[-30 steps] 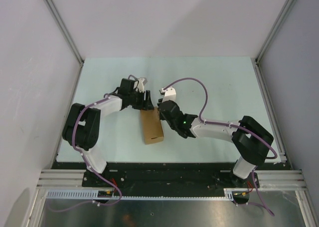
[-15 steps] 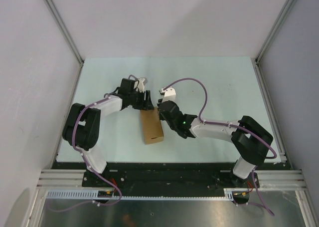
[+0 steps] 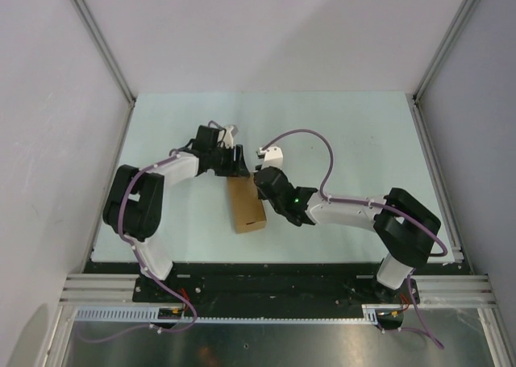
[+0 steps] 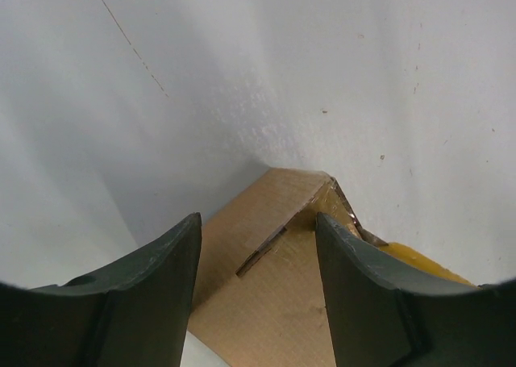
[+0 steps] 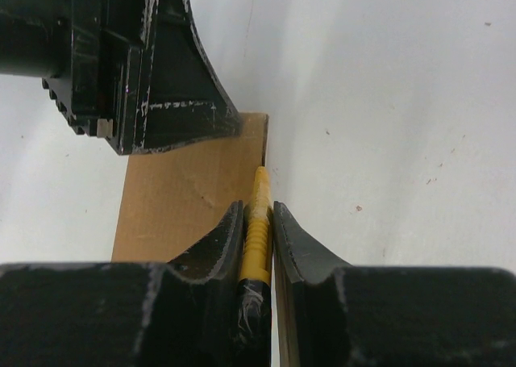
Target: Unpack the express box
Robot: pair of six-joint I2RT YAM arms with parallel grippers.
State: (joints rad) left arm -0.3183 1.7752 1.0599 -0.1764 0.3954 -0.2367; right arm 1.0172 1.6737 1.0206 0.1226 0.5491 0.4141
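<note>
The express box (image 3: 246, 206) is a brown oblong carton lying flat at the table's middle. My left gripper (image 3: 236, 168) is open at the box's far end. In the left wrist view its fingers (image 4: 153, 294) stand on either side of the box's top (image 4: 274, 294), where a flap seam shows. My right gripper (image 3: 262, 186) is at the box's right edge, shut on a yellow-and-black utility knife (image 5: 257, 230). The knife's tip lies along the box's right edge (image 5: 189, 198), near the far corner. The knife's yellow tip also shows in the left wrist view (image 4: 419, 260). The left gripper shows in the right wrist view (image 5: 153, 60).
The pale green table (image 3: 363, 141) is walled by white panels with metal posts at the left (image 3: 101, 44) and right (image 3: 451, 44). The arms' bases and a black rail (image 3: 266, 282) lie at the near edge.
My right gripper with the knife has shifted slightly toward the near end of the box along its right edge. The left gripper and the box have barely moved.
</note>
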